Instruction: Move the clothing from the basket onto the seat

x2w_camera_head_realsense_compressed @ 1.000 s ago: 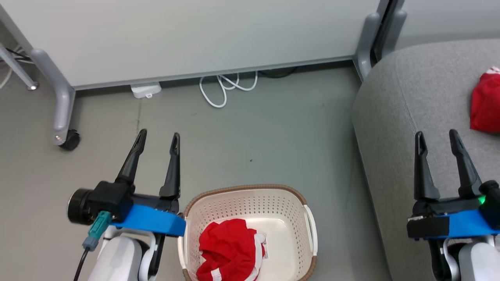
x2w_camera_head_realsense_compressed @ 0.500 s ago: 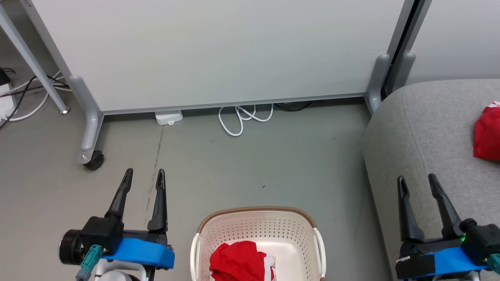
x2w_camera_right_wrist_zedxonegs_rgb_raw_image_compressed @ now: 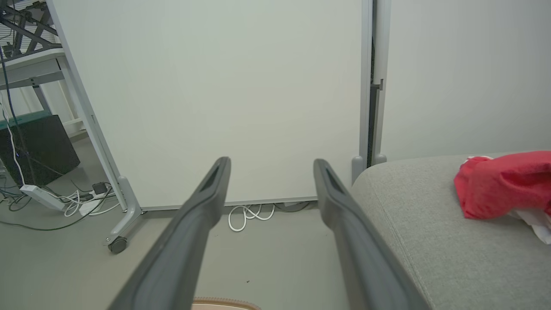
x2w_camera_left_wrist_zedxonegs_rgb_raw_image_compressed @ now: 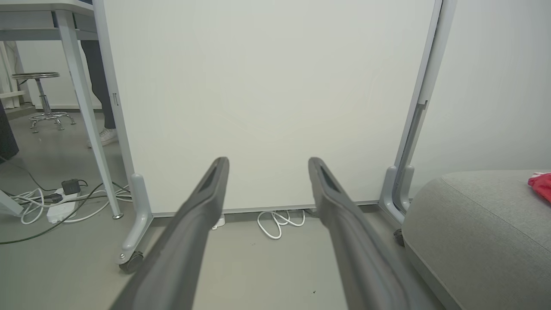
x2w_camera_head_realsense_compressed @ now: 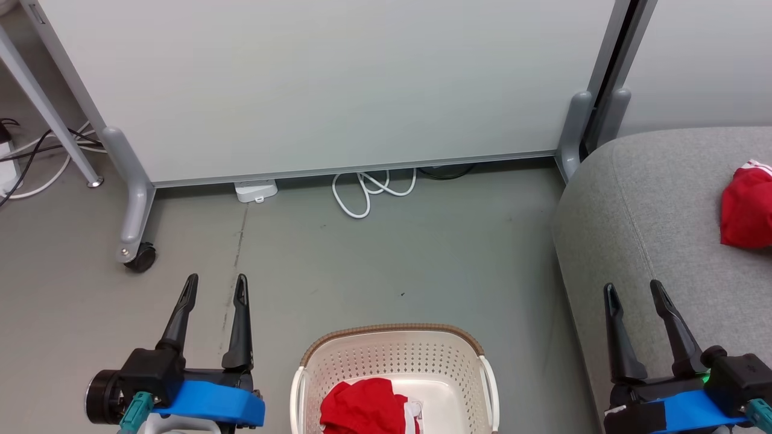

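Half-completed transfer. One bright red soft fabric garment (x2w_camera_head_realsense_compressed: 362,407) with white striped trim lies bunched in the cream-white perforated plastic basket (x2w_camera_head_realsense_compressed: 392,330), which stands on the near floor at centre. A second red garment (x2w_camera_head_realsense_compressed: 745,208) lies on the large light grey upholstered seat (x2w_camera_head_realsense_compressed: 651,199) at far right. The left gripper (x2w_camera_head_realsense_compressed: 216,280) hovers over the floor left of the basket and the right gripper (x2w_camera_head_realsense_compressed: 632,288) over the seat's near edge, both with jaws released and empty. The next move probably calls for lowering one gripper into the basket and pinching a raised fold of fabric.
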